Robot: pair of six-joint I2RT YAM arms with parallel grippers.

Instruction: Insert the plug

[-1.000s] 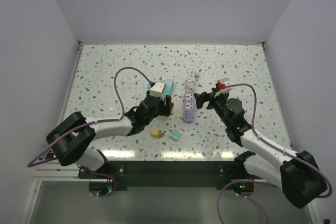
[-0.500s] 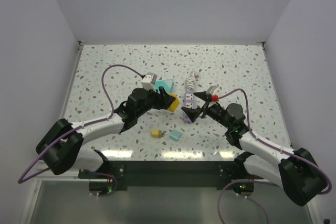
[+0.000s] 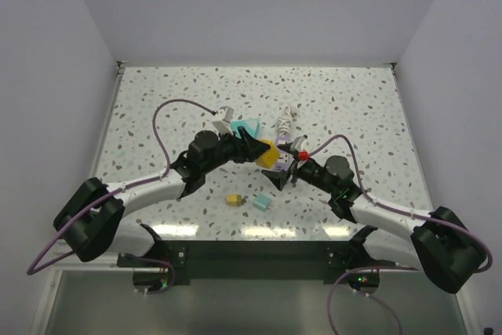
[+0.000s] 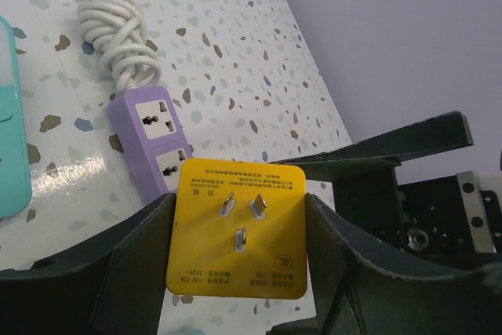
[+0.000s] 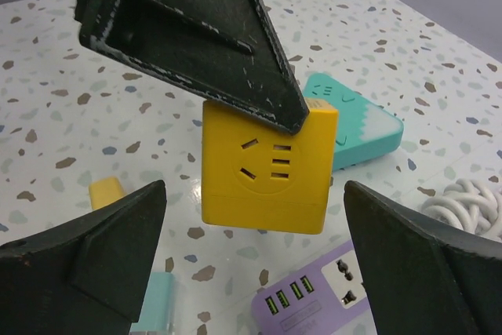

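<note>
My left gripper (image 3: 264,153) (image 4: 238,233) is shut on the plug, a yellow cube (image 3: 267,154) (image 4: 238,227) with three metal prongs on the face toward the left wrist camera and socket slots on the opposite face (image 5: 267,166). It hangs above the table just left of the middle of the purple power strip (image 4: 153,135) (image 5: 321,296). My right gripper (image 3: 284,165) (image 5: 255,187) stands wide open just right of the cube and over the strip, holding nothing. In the top view the grippers hide part of the strip.
A teal power strip (image 3: 248,127) (image 5: 369,127) lies behind the cube. The purple strip's coiled white cord (image 3: 284,123) (image 4: 118,33) runs toward the back. A small yellow block (image 3: 234,199) and a small teal block (image 3: 262,202) sit nearer the front.
My left gripper has lifted the yellow plug off the table and carried it right, up to the purple strip. My right gripper has swung left and come in close to it, still open.
</note>
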